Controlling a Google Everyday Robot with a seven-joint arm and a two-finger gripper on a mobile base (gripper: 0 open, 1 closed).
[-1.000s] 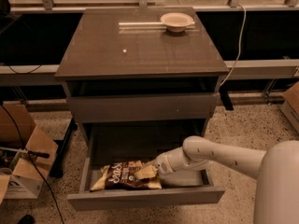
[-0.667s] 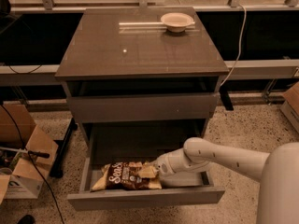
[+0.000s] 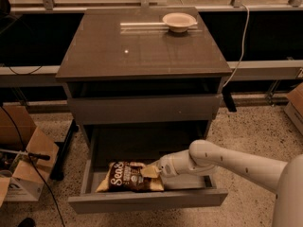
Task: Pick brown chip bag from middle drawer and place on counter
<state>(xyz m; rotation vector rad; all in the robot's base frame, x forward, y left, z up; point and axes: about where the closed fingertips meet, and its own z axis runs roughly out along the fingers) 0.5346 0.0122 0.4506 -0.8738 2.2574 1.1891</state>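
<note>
Glossy counter (image 3: 142,56); smooth jaws pinch crinkly chip bag (image 3: 125,176).
</note>
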